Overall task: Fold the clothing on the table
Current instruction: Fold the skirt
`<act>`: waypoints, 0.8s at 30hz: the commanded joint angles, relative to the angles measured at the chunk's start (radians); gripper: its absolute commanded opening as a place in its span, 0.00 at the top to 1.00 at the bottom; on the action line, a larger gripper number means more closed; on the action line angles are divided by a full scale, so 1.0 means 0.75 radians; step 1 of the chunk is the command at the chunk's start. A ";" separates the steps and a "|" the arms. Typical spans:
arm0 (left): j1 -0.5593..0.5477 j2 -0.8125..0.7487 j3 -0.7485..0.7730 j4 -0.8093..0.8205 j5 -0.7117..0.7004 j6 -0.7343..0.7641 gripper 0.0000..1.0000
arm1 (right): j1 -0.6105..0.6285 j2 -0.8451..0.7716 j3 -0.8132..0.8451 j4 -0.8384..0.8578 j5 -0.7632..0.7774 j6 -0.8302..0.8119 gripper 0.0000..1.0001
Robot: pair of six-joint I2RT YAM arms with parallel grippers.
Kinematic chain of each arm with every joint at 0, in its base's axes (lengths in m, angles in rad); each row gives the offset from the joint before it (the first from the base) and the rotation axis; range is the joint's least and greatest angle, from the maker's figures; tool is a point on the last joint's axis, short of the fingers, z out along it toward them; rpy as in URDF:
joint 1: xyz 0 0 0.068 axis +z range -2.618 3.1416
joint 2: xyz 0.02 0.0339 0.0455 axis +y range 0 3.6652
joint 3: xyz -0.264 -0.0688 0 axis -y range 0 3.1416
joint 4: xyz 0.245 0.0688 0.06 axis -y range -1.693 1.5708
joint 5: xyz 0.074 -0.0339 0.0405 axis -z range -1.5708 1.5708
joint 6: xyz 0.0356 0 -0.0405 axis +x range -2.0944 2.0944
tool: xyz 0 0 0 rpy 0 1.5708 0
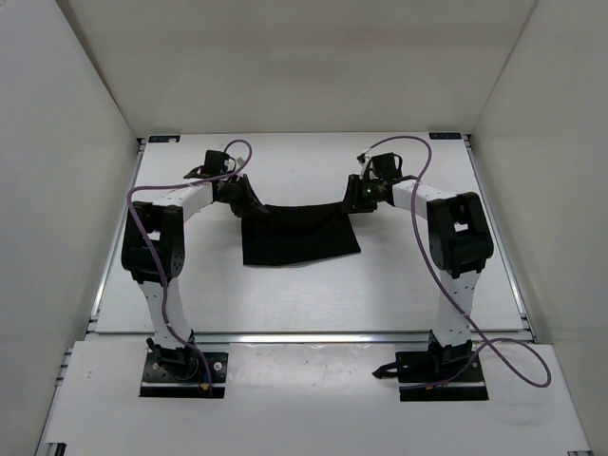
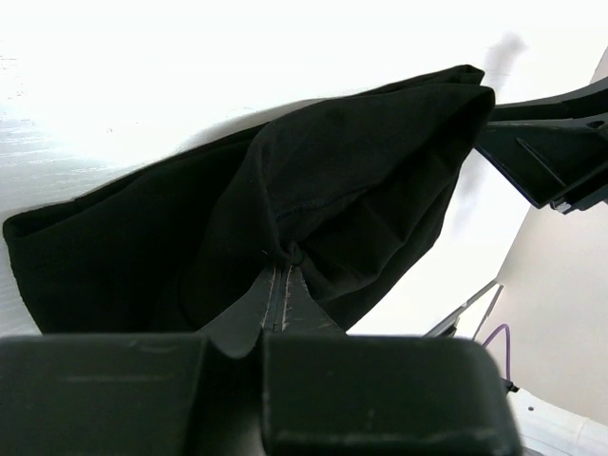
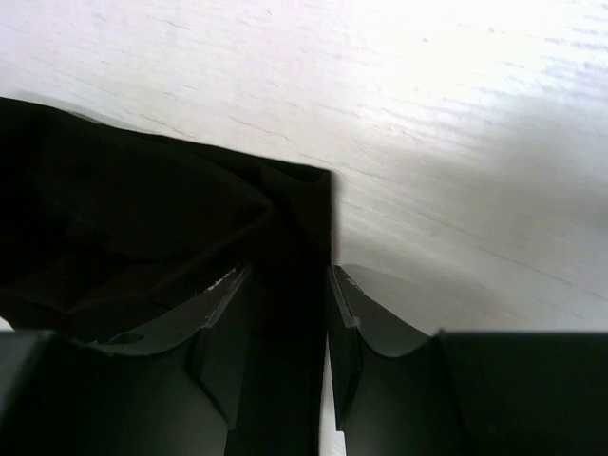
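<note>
Top view: black clothing (image 1: 299,236) lies mid-table (image 1: 399,294), long axis left-right, far edge strung between both grippers. L wrist: left gripper (image 2: 283,275) pinched tight on a cloth bunch. R wrist: right gripper (image 3: 285,313) spread, cloth corner between its fingers (image 3: 223,328).

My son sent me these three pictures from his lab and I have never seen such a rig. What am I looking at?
Two robot arms are bolted at the near edge of a white table. One picture looks down from above; the other two come from cameras on each wrist. A black piece of clothing lies on the table. The left gripper is shut, pinching one corner. The right gripper has its jaws either side of the cloth's edge; whether they have closed on it is unclear.
</note>
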 commanded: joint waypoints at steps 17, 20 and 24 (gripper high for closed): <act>0.002 -0.020 -0.025 0.040 0.045 0.001 1.00 | 0.036 0.045 0.108 0.088 -0.079 -0.136 1.00; 0.006 -0.030 -0.009 0.003 0.022 0.009 1.00 | 0.030 0.021 0.079 0.090 -0.087 -0.134 1.00; 0.041 -0.065 -0.021 -0.010 -0.015 0.032 1.00 | -0.017 -0.063 -0.019 0.133 -0.073 -0.077 1.00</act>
